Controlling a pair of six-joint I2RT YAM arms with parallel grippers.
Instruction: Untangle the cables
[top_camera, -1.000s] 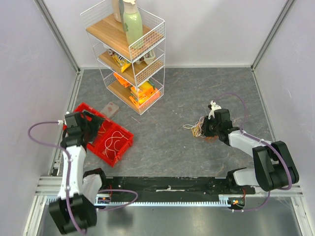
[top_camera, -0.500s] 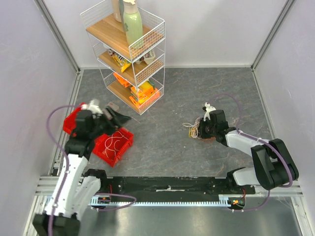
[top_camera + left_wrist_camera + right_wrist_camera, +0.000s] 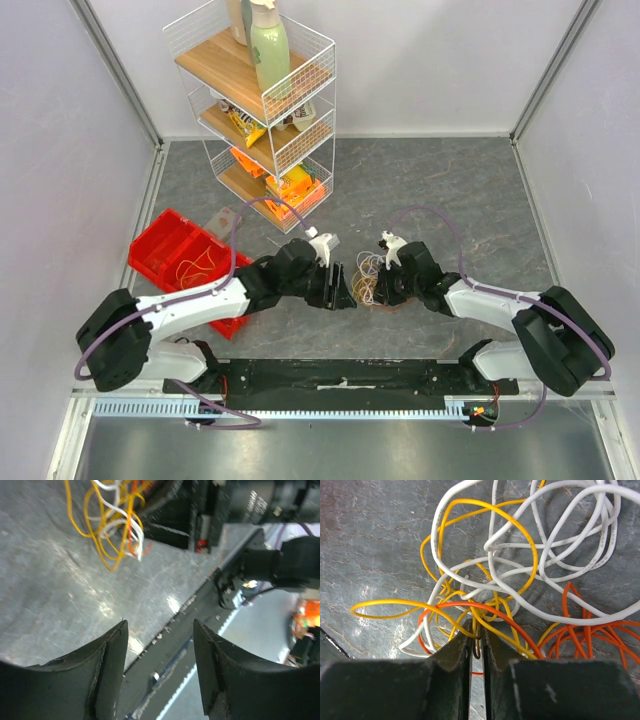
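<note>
Cables [image 3: 367, 284]: small tangle of orange, yellow and white wire lying on the grey worktop [image 3: 430, 180], near the middle and toward the near edge, right between the two claws.

Left arm comes from its base at near left and is stretched low and long to the right across the worktop. Left claw [image 3: 345, 289] points right at the tangle, just beside its left side. In the left wrist view the fingers [image 3: 107, 665] stand well apart with nothing between them. The wires hang in the upper left of that view, past the tips, not touched.

Right arm reaches from its base at near right out to the left, elbow low, wrist close to the worktop. Right claw [image 3: 386, 288] points left, at the right side of the tangle, so the two claws face each other. In the right wrist view the right claw is almost closed, only a thin slit left, with a yellow strand pinched in the slit. White loops spread far and right of the tips, orange strands bunch at the right, and one yellow loop trails off to the left.

Red bin [image 3: 160, 240] sits at the left, partly behind the left arm, with a few thin wires inside. Wire shelf [image 3: 215, 60] stands at far left, with a green bottle on top and snack packs below.
</note>
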